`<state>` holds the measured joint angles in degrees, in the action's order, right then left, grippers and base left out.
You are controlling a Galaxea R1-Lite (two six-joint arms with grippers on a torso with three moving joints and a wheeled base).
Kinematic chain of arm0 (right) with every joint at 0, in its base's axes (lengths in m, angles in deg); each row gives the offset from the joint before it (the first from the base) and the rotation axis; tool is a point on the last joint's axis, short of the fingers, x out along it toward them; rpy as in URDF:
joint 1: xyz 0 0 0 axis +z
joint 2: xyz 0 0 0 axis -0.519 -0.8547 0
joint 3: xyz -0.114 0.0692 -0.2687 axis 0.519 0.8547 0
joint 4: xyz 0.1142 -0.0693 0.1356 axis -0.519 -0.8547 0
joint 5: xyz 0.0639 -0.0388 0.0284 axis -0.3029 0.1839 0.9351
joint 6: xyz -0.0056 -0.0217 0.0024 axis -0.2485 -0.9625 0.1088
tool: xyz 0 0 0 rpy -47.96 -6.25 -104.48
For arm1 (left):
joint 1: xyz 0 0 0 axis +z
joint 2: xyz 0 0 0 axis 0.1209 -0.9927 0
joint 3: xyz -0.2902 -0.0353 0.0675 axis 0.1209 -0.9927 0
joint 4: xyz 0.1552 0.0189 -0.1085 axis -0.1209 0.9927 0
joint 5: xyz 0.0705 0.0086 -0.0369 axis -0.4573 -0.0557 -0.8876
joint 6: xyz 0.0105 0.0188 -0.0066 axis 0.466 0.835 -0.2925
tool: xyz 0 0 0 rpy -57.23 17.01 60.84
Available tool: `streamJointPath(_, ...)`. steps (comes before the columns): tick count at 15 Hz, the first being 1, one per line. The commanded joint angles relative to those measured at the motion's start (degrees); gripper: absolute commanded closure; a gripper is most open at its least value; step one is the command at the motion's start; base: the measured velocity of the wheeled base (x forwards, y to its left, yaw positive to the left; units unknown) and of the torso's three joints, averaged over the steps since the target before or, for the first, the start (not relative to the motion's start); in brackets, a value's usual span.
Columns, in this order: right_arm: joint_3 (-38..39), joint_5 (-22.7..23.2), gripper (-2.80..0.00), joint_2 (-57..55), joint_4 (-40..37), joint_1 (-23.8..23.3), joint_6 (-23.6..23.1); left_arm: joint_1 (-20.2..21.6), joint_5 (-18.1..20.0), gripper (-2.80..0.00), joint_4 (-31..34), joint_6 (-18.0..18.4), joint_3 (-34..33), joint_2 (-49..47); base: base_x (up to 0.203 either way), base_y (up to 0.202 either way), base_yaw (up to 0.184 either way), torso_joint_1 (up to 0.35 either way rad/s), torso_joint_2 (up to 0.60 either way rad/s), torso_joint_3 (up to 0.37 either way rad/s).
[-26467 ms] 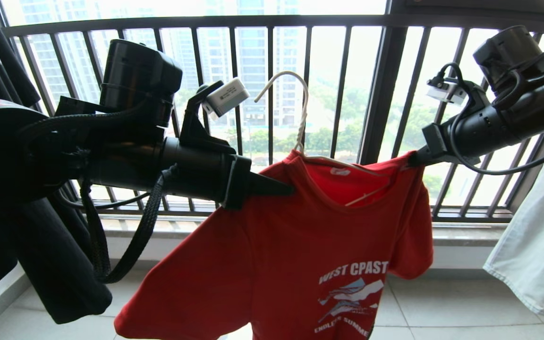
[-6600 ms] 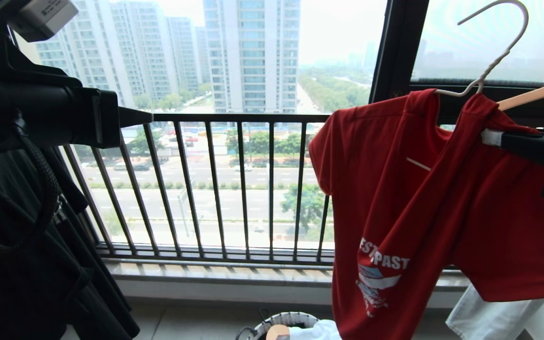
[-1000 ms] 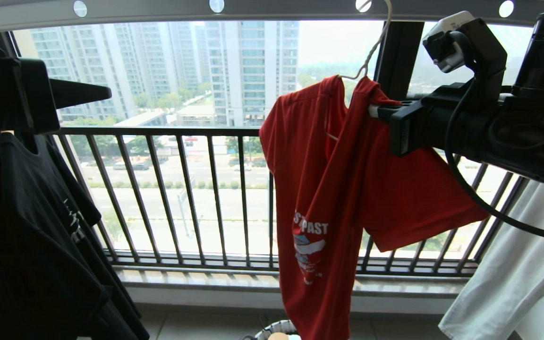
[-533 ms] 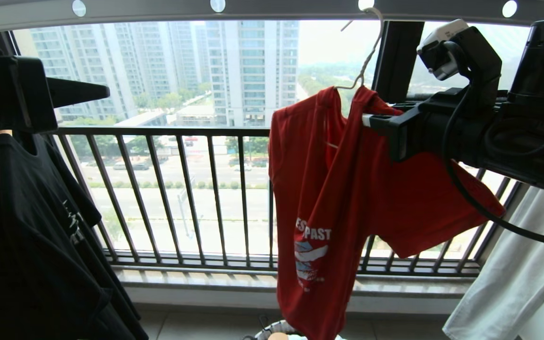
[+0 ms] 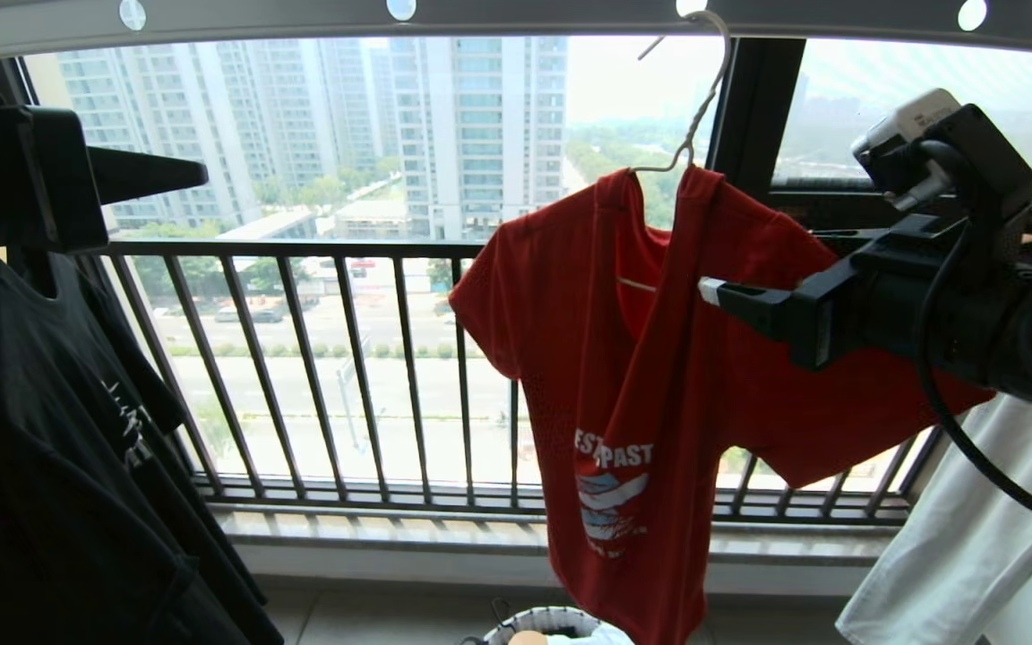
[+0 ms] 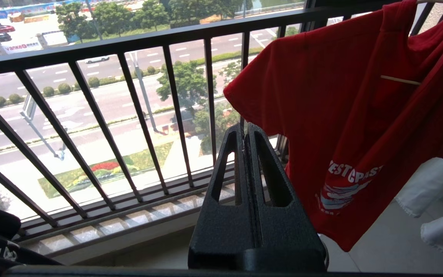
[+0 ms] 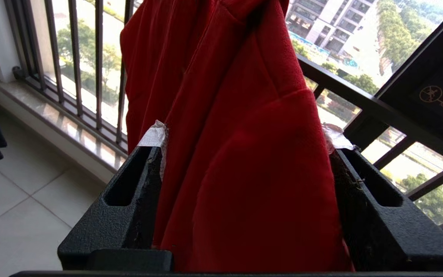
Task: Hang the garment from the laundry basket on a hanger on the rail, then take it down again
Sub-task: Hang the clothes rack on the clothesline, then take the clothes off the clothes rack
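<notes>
I judged the first half of the job done: the red T-shirt (image 5: 623, 358) hung on the thin wire hanger (image 5: 700, 98), and the hanger's hook sat over the grey rail (image 5: 525, 16) overhead, beside one of its white discs. Taking it down again was all that remained, by my reckoning.

My right gripper (image 7: 244, 142) stood at the shirt's right shoulder with its jaws spread wide. In the right wrist view the red cloth lay between them, brushing the taped tips at most, so I held nothing there; the shirt's weight looked to be on the hanger alone. My left gripper (image 6: 245, 132) was parked out to the left, near the black shirt (image 5: 59, 466), its jaws pressed together and empty.

The shirt hung bunched and twisted, with only part of the white lettering readable. Most of the hanger was buried inside the cloth; just a short pale stretch showed through the neck opening. The laundry basket (image 5: 543, 620) was cut off at the bottom of the head view, so I couldn't make out what was in it. A pale garment (image 5: 973, 537) hung at the far right, also cropped.
</notes>
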<state>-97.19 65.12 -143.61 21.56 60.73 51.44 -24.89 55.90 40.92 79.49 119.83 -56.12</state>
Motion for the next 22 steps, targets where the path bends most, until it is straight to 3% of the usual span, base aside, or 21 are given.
streamJointPath(1, 4.8, -0.1, -2.80, 5.5, 0.1, -0.1, -0.1, -0.1, 0.0, 0.00, 0.1, 0.0, 0.0, 0.0, 0.000, 0.000, 0.000, 0.000, 0.00, 0.000)
streamJointPath(16, 16.5, -0.1, -2.80, 8.6, 0.5, -4.1, -1.2, 0.4, 0.1, 0.00, 0.1, -0.1, -0.1, 0.8, 0.000, 0.000, 0.000, 0.000, 0.00, 0.000)
streamJointPath(17, 16.5, 0.0, 0.00, 8.8, 0.5, -4.4, -1.1, 0.3, 0.1, 0.00, 0.1, -0.1, -0.1, 0.8, 0.000, 0.000, 0.000, 0.000, 0.00, 0.000)
streamJointPath(22, 18.2, 0.1, 0.00, 9.3, 0.4, -4.4, -1.9, 0.4, 0.1, 0.00, 0.1, -0.1, -0.1, 0.8, 0.000, 0.000, 0.000, 0.000, 0.00, 0.000)
